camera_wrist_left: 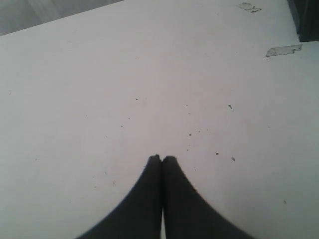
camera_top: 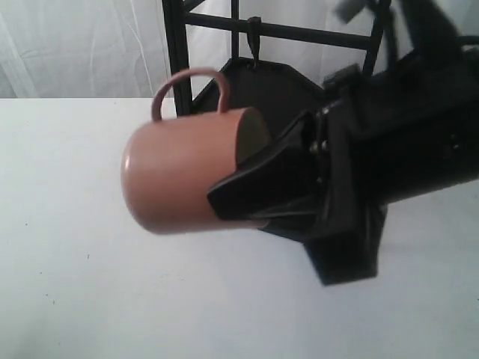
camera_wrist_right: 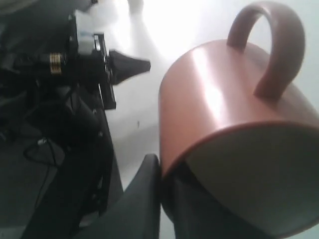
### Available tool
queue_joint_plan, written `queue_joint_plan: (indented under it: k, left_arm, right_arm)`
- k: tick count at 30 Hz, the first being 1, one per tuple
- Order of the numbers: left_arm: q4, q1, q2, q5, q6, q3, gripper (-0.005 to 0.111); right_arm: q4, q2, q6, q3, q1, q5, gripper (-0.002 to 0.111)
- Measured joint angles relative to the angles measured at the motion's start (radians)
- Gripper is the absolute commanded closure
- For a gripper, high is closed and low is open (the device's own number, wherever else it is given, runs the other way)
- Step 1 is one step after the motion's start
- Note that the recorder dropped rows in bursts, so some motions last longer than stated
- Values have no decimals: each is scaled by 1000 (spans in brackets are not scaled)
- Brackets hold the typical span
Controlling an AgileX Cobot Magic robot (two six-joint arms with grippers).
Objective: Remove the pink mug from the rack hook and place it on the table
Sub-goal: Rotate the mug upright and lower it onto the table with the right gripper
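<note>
The pink mug (camera_top: 183, 176) hangs in the air on its side, handle up, off the rack hook (camera_top: 254, 43) and in front of the black rack (camera_top: 277, 34). My right gripper (camera_top: 251, 196) is shut on the mug's rim, one finger outside the wall and one inside the cream interior. In the right wrist view the pink mug (camera_wrist_right: 219, 109) fills the right half of the frame, with the right gripper (camera_wrist_right: 165, 172) pinching its wall. My left gripper (camera_wrist_left: 162, 159) is shut on nothing, above the white table (camera_wrist_left: 99, 99).
The table (camera_top: 75, 284) stretches white below and left of the mug. Scraps of clear tape (camera_wrist_left: 283, 50) lie near the rack's foot. The other arm (camera_wrist_right: 84, 64) and cables show at the table's edge in the right wrist view.
</note>
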Motion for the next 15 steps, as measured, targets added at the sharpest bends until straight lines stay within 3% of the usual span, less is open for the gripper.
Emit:
queue_joint_plan:
  k: [8,15]
  left_arm:
    - [0,0,0,0,0,0,107]
    - [0,0,0,0,0,0,107]
  right_arm:
    - [-450,150,412,-124,222,-9,108]
    - [-670,306,622,-227,314,63,108]
